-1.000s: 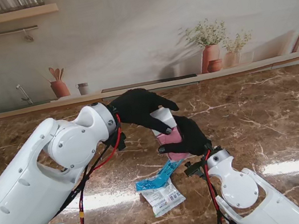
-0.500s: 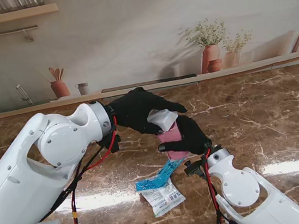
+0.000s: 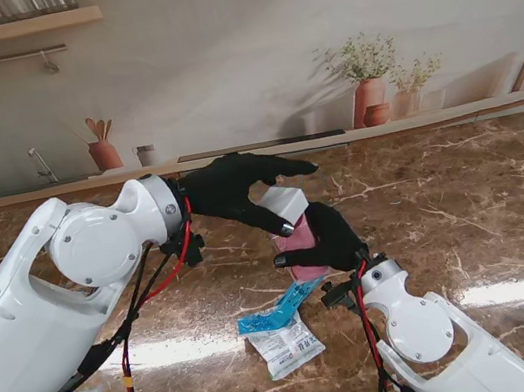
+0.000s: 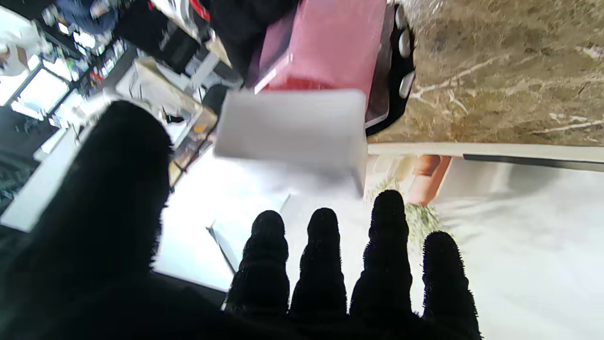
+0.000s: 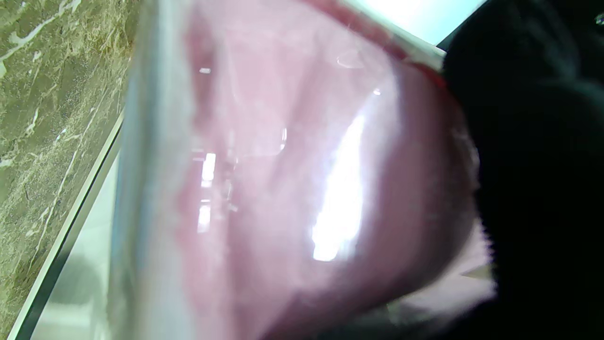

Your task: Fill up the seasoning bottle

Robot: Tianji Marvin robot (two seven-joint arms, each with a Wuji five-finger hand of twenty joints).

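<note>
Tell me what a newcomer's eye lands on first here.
Mid-table, two black-gloved hands meet: the right robot hand grips a pink seasoning bottle, while the left robot hand is open by its white cap, tilted at the top. Nearer to me, a blue packet and a white packet lie on the brown marble table.

Sachets nearer me of held bottle; marble table bare rightward

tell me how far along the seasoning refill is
Looks done: opened blue-and-white sachets lie on the marble table. In hand: right hand grips the pink bottle; left hand is open by its tilted white lid. Left: whether the lid is going on or coming off is unclear.
</note>
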